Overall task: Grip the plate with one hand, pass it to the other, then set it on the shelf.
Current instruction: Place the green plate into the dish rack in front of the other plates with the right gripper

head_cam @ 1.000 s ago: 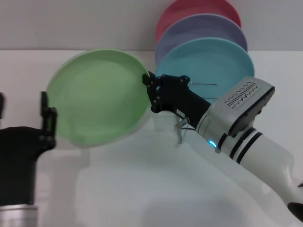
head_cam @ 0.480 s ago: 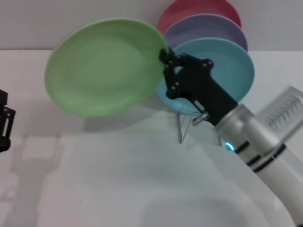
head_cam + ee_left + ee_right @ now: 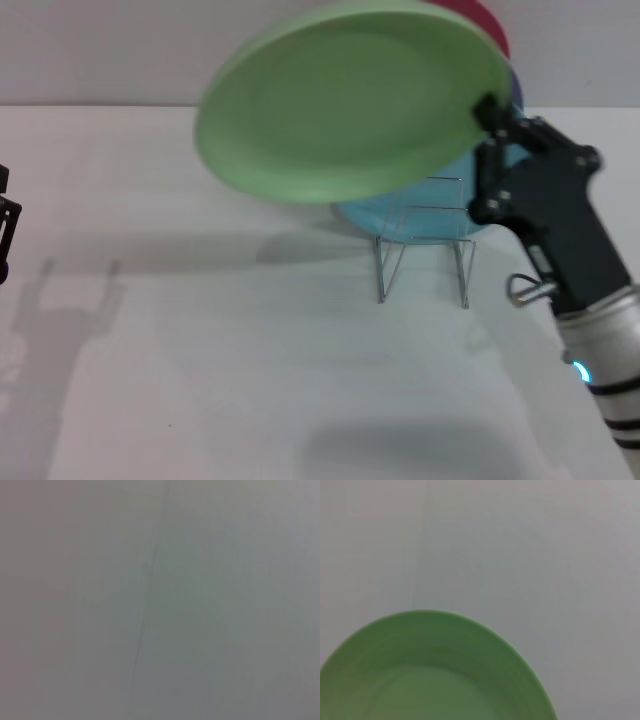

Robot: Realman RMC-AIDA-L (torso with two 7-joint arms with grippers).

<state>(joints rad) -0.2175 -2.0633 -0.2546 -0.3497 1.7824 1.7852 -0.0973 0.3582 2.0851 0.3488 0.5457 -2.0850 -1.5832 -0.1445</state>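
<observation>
The light green plate is held tilted in the air above and in front of the chrome wire shelf. My right gripper is shut on the plate's right rim, its black body reaching down to the right. The plate also fills the lower part of the right wrist view. My left gripper shows only as a black sliver at the head view's left edge, away from the plate. The left wrist view shows only a plain grey surface.
The shelf holds a turquoise-blue plate, a lavender plate and a red plate, mostly hidden behind the green one. The white table spreads in front, with a wall behind.
My right gripper has carried the green plate up and to the right, toward the shelf. My left gripper has let go and drawn back to the left edge.
</observation>
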